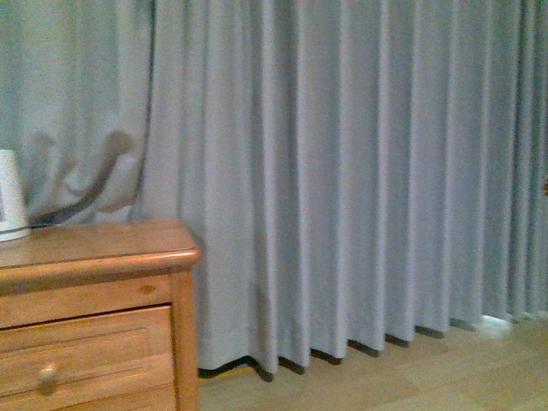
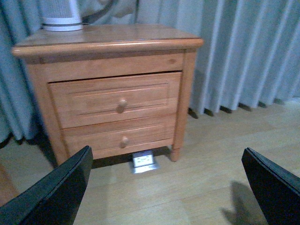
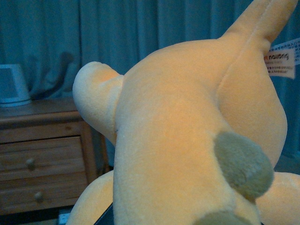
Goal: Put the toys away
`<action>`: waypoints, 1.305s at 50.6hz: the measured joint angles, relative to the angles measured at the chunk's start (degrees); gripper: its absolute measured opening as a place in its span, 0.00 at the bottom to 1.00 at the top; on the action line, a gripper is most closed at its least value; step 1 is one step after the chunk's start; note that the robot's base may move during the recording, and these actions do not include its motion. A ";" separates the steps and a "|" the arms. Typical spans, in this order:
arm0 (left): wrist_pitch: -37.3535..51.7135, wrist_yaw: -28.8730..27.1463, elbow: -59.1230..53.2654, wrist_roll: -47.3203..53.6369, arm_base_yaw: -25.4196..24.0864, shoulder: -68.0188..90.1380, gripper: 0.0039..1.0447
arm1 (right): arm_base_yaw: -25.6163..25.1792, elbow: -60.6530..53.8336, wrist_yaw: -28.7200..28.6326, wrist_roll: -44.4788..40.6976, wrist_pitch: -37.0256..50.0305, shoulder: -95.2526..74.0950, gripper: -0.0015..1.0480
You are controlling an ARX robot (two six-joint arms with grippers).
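Right, the toy is up at the right wrist and the nightstand is on the left.
The toy (image 3: 178,140) fills my right wrist view close to the camera and hides the right gripper, so I cannot tell if that one is clenched. My left gripper (image 2: 167,150) is spread wide with nothing in it, facing the nightstand (image 2: 108,47). Bare floor (image 2: 206,164) lies open to the right, as far as the curtain (image 1: 360,171). A white device (image 2: 61,16) sits on the top, and a socket box (image 2: 144,161) lies under the near edge.
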State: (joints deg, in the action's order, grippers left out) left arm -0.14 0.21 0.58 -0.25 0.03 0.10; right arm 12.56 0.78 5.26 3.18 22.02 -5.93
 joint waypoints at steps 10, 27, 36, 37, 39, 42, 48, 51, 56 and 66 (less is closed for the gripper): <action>0.00 -0.22 0.00 0.00 0.02 -0.02 0.95 | 0.00 0.00 -0.20 0.00 0.00 0.00 0.19; 0.00 -0.11 0.00 0.00 0.04 0.00 0.95 | 0.00 0.00 -0.11 0.00 0.00 0.00 0.19; 0.00 -0.31 0.00 0.00 0.09 -0.02 0.95 | -0.02 0.00 -0.13 0.00 0.00 0.02 0.19; 0.00 -0.26 0.00 -0.02 0.04 0.00 0.95 | -0.02 0.00 -0.26 -0.02 0.00 -0.02 0.19; 0.00 -0.11 0.00 0.02 0.04 -0.02 0.95 | -0.02 0.00 -0.26 0.00 -0.02 0.00 0.19; 0.00 -0.11 0.00 0.00 0.09 0.00 0.95 | -0.02 0.00 -0.13 -0.02 -0.02 0.00 0.19; 0.02 -0.07 0.00 0.00 0.13 0.00 0.95 | -0.02 0.00 -0.09 0.00 -0.02 0.00 0.19; 0.02 -0.07 0.00 0.00 0.13 0.00 0.95 | -0.07 0.00 0.02 0.00 -0.02 0.00 0.19; 0.02 0.09 0.00 0.00 0.15 0.02 0.95 | -0.07 0.00 0.46 0.00 -0.02 0.09 0.19; 0.02 -0.22 0.00 0.02 0.15 0.00 0.95 | -0.02 0.00 -0.22 0.00 -0.02 0.07 0.19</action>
State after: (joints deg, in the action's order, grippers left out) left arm -0.12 -0.01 0.58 -0.23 0.19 0.10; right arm 12.53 0.78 5.04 3.18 22.00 -5.87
